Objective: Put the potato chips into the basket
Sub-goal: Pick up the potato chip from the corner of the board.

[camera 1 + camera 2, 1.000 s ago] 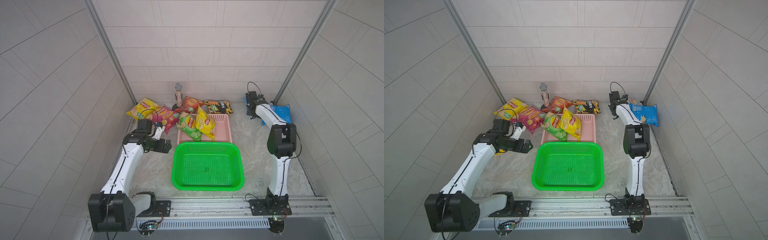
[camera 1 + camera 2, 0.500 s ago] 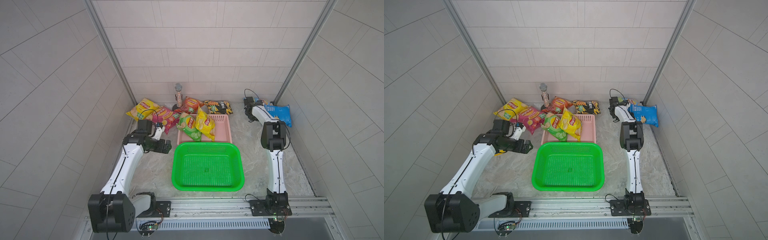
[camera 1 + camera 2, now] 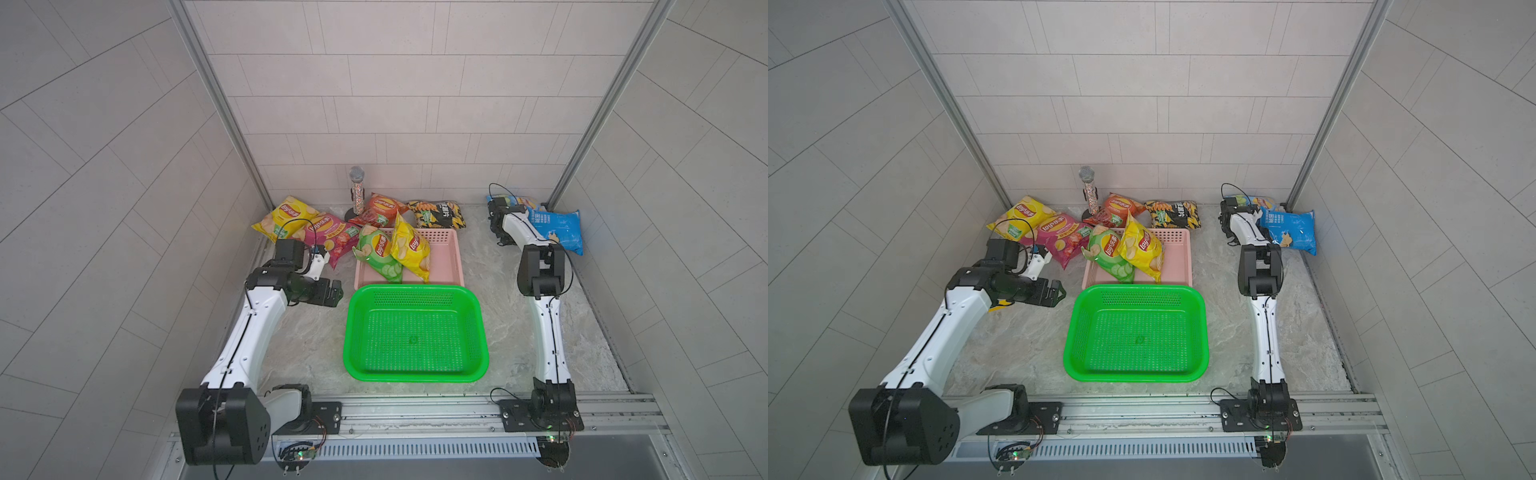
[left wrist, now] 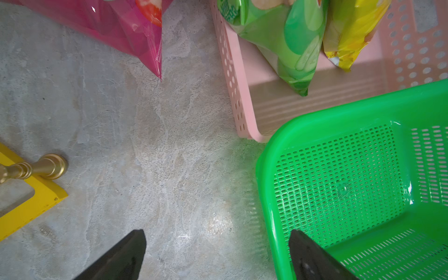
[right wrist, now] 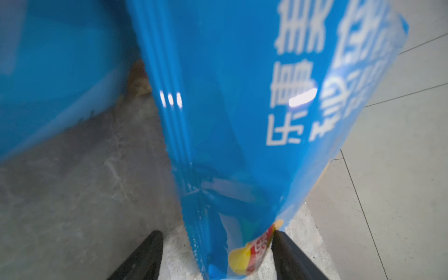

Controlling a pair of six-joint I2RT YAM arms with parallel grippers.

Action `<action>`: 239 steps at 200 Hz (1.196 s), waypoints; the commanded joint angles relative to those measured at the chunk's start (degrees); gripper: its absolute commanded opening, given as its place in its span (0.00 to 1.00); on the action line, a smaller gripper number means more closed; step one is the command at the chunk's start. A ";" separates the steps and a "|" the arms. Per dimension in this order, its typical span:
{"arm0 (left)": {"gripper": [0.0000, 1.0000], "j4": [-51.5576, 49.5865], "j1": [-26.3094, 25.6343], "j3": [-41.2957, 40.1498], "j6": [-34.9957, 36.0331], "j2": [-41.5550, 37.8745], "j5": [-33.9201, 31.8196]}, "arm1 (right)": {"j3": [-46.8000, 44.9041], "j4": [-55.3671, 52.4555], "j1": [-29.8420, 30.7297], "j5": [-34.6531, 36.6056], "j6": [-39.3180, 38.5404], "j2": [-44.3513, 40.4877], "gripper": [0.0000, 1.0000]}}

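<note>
The potato chips lie at the back: a yellow bag, a magenta bag, a red bag and a black bag. A green bag and a second yellow bag lean in the pink basket. The green basket holds nothing. My left gripper hangs open over bare table beside the green basket's rim. My right gripper is open and straddles the end of a blue bag; one finger touches it, the other stands apart. Another blue bag lies beside it.
A glittery microphone stands on a black round base between the back bags. A yellow triangular piece and a gold turned stem lie under my left arm. The blue bags sit tight in the back right corner.
My right arm's elbow has swung left while its gripper stayed at the blue bags in the corner, jaws narrowing slightly. The left arm has not moved.
</note>
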 commanded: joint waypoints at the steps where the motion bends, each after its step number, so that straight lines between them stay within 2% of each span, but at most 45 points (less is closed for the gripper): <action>1: 1.00 -0.32 -0.22 -0.07 0.41 -0.77 0.17 | 1.05 -2.99 -0.55 0.63 1.31 0.85 0.65; 12: 1.00 -0.30 -0.18 -0.05 0.41 -0.84 0.19 | 1.31 -3.04 -0.65 0.48 1.47 0.89 0.57; 28: 1.00 -0.27 -0.22 -0.05 0.35 -0.88 0.25 | 1.38 -3.00 -0.76 0.28 1.62 0.89 0.35; 40: 1.00 -0.33 -0.21 -0.05 0.38 -0.94 0.27 | 1.40 -3.07 -0.80 0.28 1.63 0.74 0.14; 53: 1.00 -0.31 -0.20 -0.09 0.34 -1.09 0.21 | 1.41 -3.46 -0.56 0.50 1.71 0.39 0.08; 91: 1.00 -0.33 -0.22 -0.10 0.35 -1.14 0.33 | -0.32 -4.50 1.15 1.64 1.13 -3.70 0.05; 128: 1.00 -0.29 -0.21 -0.16 0.35 -1.16 0.41 | -8.69 -1.41 3.37 -2.19 0.56 -14.70 0.05; 179: 1.00 -0.44 -0.19 -0.14 0.52 -1.26 0.76 | -27.30 5.74 5.46 -15.66 -2.21 -36.20 0.04; 202: 1.00 -0.45 -0.17 -0.14 0.59 -1.27 1.03 | -33.77 7.90 6.71 -20.95 -4.18 -45.15 0.00; 239: 1.00 -0.45 -0.16 -0.18 0.60 -1.48 1.03 | -40.58 9.30 7.93 -36.65 -6.65 -57.17 0.00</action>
